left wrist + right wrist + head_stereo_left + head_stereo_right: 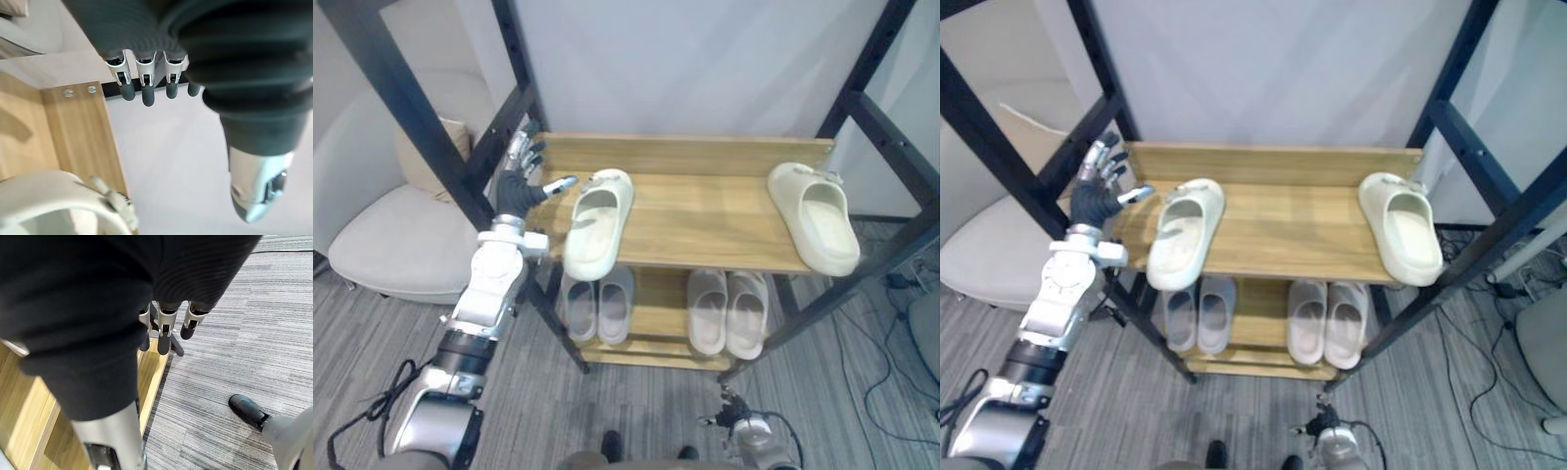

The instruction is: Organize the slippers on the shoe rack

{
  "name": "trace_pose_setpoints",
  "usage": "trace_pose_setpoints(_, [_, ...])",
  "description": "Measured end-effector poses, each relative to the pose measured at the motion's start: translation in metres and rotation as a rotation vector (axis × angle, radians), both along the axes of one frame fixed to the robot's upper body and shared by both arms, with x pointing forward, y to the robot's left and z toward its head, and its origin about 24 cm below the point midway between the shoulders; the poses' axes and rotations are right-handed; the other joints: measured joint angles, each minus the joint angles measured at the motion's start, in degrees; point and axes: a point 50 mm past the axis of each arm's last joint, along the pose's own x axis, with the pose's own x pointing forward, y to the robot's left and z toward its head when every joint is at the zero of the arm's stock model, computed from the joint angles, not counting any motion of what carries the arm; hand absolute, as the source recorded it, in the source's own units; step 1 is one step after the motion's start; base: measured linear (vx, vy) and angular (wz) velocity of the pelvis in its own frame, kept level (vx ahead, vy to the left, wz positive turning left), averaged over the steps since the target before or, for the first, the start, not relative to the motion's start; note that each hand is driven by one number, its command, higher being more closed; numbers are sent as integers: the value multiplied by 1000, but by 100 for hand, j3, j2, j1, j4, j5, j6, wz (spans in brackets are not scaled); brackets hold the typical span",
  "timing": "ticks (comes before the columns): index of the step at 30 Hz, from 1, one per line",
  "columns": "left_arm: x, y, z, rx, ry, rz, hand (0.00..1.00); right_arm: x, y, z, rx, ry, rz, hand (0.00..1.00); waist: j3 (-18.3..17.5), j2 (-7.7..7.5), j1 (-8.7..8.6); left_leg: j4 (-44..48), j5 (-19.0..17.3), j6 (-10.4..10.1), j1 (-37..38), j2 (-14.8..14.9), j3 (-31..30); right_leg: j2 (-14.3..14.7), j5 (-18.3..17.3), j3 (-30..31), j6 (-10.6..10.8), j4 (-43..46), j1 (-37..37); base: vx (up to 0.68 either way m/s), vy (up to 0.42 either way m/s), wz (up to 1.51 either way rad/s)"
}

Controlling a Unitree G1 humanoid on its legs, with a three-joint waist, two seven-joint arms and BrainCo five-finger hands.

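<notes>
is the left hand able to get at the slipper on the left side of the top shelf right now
Probably yes: the left hand is open right beside that slipper on the top shelf, thumb pointing toward it, with nothing between them.

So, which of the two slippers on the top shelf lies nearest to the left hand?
The left slipper: the open left hand is right beside it. The right slipper lies at the far end of the top shelf.
</notes>
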Motion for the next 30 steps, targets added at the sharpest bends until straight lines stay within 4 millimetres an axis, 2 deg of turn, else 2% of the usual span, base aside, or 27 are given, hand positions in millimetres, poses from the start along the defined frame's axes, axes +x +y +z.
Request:
trace_pose_setpoints(15, [7,5,-30,222,140,69,0,0,2,-1,7,6,-11,0,11,-17,-35,-94,21,-15,25,32,23,39,5,38,-12,-11,-36,0,0,0])
trace_pose_setpoints(30, [9,13,-39,303,193,123,0,-3,7,-2,30,13,-41,0,22,-30,-43,-175,6,-101,12,119,190,82,19,200,-33,-17,-162,5,2,-5])
